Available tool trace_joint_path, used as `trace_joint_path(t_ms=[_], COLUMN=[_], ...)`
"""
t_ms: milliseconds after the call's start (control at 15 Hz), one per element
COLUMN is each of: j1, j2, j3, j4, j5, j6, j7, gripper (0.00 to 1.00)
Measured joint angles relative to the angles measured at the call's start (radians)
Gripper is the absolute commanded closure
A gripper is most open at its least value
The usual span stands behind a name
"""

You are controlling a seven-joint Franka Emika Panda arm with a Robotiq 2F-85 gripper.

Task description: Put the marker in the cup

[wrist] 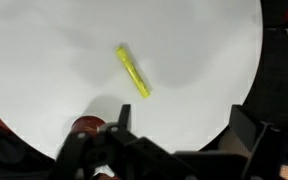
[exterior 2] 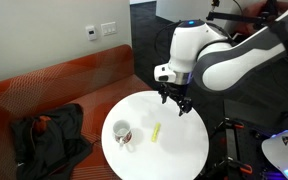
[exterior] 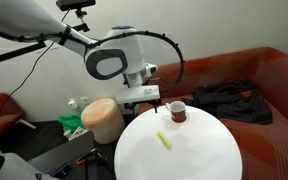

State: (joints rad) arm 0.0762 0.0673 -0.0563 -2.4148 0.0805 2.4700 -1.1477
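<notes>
The yellow-green marker [wrist: 133, 72] lies flat on the round white table [wrist: 204, 50]; it shows in both exterior views [exterior: 165, 141] [exterior 2: 156, 131]. The dark red cup with a pale rim [exterior: 176, 111] stands upright near the table's edge, also in an exterior view [exterior 2: 122, 132] and partly in the wrist view [wrist: 87, 126]. My gripper [wrist: 181, 125] is open and empty. It [exterior: 154, 100] hangs above the table [exterior 2: 177, 100], apart from the marker and the cup.
A large tan round-topped stool [exterior: 102, 118] stands on the floor next to the table. An orange-red sofa [exterior 2: 54, 85] with dark clothes on it [exterior 2: 49, 135] [exterior: 229, 100] runs behind the table.
</notes>
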Motion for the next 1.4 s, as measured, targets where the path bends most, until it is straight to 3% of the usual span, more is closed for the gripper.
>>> trace_joint_path(t_ms=[333, 733, 1400], j1=[-0.041, -0.08, -0.107], j2=[0.155, 0.326, 0.353], j3=[0.045, 0.074, 0.102], j4=[0.036, 0.142, 0.151], j5=[-0.006, -0.071, -0.101], j6=[0.107, 0.112, 0.122], j7=[-0.046, -0.04, -0.041], gripper=[0.0, 0.0, 0.0])
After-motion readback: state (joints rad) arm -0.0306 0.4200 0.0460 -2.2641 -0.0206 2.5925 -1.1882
